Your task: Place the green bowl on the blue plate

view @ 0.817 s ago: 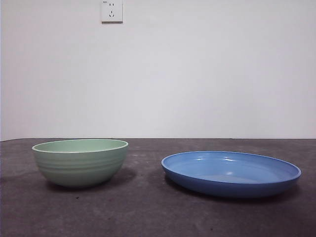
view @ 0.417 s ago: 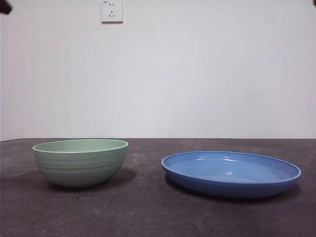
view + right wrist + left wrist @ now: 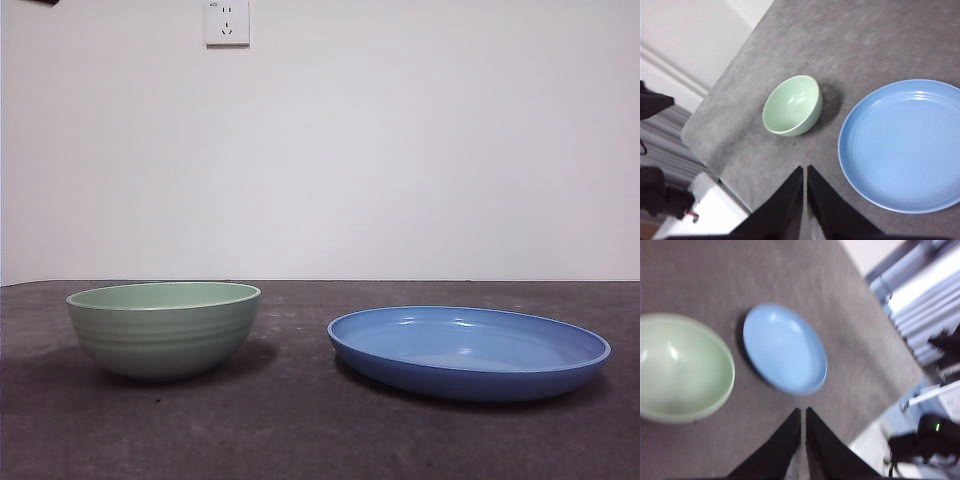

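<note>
The green bowl [image 3: 163, 328] stands upright and empty on the dark table, left of the blue plate [image 3: 468, 350], with a gap between them. The left wrist view looks down on the green bowl [image 3: 682, 367] and the blue plate [image 3: 784, 347]; my left gripper [image 3: 803, 412] hangs high above the table with its jaws shut, holding nothing. High above the table as well is my right gripper [image 3: 805, 170], shut and empty, off to the side of the green bowl [image 3: 791, 105] and the blue plate [image 3: 905, 145]. A small black tip [image 3: 45, 2] shows at the front view's top left corner.
A white wall with a socket [image 3: 227, 22] rises behind the table. The table edge [image 3: 715, 170] runs close to the bowl's side, and another table edge [image 3: 890, 345] lies beyond the plate. Dark equipment [image 3: 920, 440] stands off the table.
The black tip at the front view's top left corner appeared half a second ago and has since shifted right and up. Bowl and plate have not moved.
</note>
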Motion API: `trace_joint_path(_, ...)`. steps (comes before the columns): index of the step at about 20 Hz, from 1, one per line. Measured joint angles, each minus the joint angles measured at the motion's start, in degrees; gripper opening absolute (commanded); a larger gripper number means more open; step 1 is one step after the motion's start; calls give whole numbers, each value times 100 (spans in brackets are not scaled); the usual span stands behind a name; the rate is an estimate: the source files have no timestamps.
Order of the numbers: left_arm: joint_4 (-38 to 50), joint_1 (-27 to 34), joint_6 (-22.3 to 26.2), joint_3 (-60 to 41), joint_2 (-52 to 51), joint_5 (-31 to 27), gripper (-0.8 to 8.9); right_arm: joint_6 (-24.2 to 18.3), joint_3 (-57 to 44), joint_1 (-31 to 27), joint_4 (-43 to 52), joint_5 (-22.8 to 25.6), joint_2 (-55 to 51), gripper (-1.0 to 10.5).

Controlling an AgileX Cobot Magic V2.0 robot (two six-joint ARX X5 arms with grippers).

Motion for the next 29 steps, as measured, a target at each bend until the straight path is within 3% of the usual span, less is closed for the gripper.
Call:
trace_joint_path(7, -367, -26, 557, 0, 0, 2, 41, -361, 0, 28, -107, 2, 4, 20)
trace_joint_path(10, -367, -24, 603, 0, 0, 2, 159, -457, 0, 31, -162, 138, 4, 198)
trace_joint_path(14, -367, -24, 612, 0, 0, 2, 429, -492, 0, 31, -214, 350, 4, 530)
trace_joint_path(16, -367, -24, 623, 0, 0, 2, 545, -494, 0, 33, -302, 466, 4, 610)
trace_joint_path(19, -367, -26, 623, 0, 0, 2, 624, -496, 0, 39, -382, 616, 4, 623)
trace_joint_path(25, -365, -26, 643, 0, 0, -11, 621, -496, 0, 39, -402, 616, 2, 622)
trace_joint_path(29, -367, -26, 623, 0, 35, -590, 620, -494, 0, 39, -402, 605, 2, 621)
